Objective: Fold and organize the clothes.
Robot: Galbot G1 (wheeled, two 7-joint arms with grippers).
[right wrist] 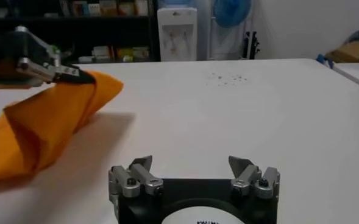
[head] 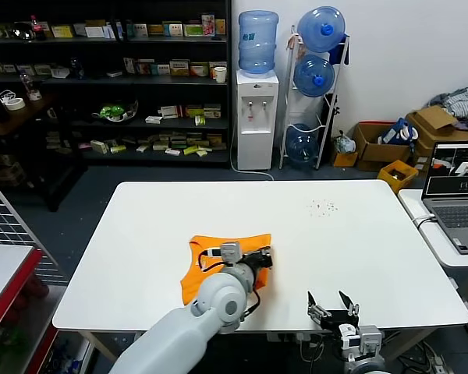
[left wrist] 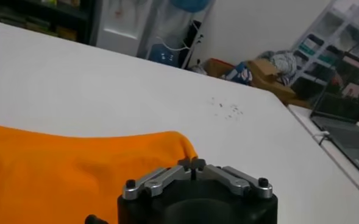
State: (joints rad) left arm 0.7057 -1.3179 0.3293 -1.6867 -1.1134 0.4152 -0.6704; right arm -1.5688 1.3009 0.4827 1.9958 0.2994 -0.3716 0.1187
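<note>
The orange T-shirt [head: 191, 282] lies bunched on the white table [head: 359, 241], left of the middle and near the front. My left gripper [head: 265, 257] is shut on the shirt's right-hand edge and holds it raised, so the cloth hangs in a fold from the fingertips [right wrist: 81, 76]. In the left wrist view the jaws [left wrist: 192, 163] meet over the orange cloth [left wrist: 75, 173]. My right gripper [head: 333, 304] is open and empty, low over the table's front edge, to the right of the shirt [right wrist: 51, 115]. No white letters show.
A second table with an open laptop [head: 456, 195] stands at the right. A red-edged table [head: 8, 269] is at the left. Small dark specks [head: 322, 207] lie on the far right part of the table. Shelves, a water dispenser and boxes stand behind.
</note>
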